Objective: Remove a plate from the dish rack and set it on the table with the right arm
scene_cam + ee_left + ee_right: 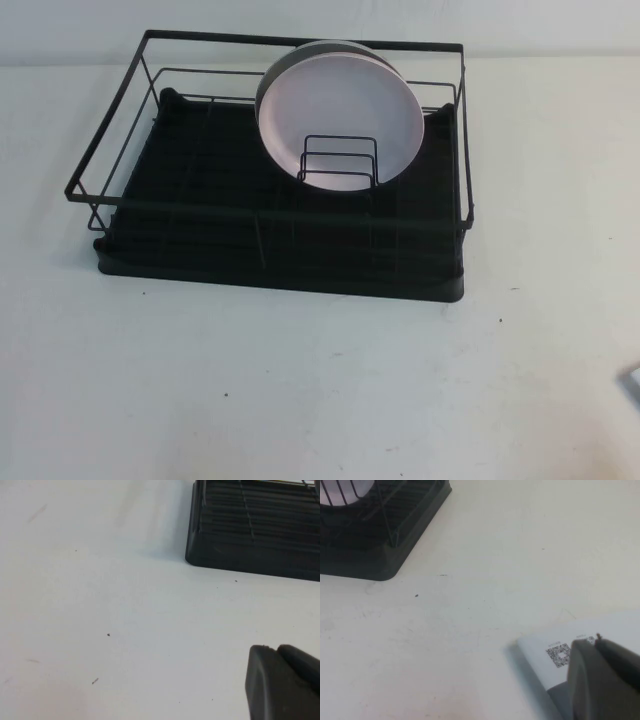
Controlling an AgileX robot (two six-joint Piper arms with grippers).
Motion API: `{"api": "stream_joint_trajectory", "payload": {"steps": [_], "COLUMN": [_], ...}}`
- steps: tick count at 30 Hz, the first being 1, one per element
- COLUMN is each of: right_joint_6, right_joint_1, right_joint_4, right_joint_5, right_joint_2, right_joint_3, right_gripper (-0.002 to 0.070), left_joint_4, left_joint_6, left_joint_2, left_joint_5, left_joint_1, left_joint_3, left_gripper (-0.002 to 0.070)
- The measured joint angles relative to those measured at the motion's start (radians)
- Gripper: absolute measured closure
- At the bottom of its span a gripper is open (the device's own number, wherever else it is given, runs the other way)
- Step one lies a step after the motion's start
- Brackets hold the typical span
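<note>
The pale pink plate [345, 112] stands on edge in the black wire dish rack [110, 165], leaning behind the small upright wire divider [338, 163]. A grey-green plate [300, 52] stands right behind it. A bit of the pink plate shows in the right wrist view [335, 492] inside the rack's corner [375, 550]. My right gripper [595, 641] is shut and empty, low over the white table [320, 380], off to the rack's right front. My left gripper [272, 649] is shut and empty over the table near the rack's left front corner [250, 545]. Neither arm shows in the high view.
A white card with a QR code [560, 650] lies on the table under my right gripper; its corner shows at the right edge of the high view [632, 382]. Small dark specks dot the table in front of the rack.
</note>
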Motion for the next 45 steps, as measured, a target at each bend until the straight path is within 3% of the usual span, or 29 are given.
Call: {"api": "stream_joint_trajectory", "payload": {"steps": [45], "right_joint_6": [0.0], "right_joint_1": [0.0], "right_joint_4": [0.02], "right_joint_5": [0.0], "right_joint_2": [0.0], "right_joint_3": [0.0], "right_gripper": [0.0694], "left_joint_4": [0.0], "left_joint_6": [0.0], "left_joint_2": [0.0], "left_joint_5": [0.0], "left_joint_1": [0.0], "left_joint_3": [0.0], "left_gripper": [0.0679]}}
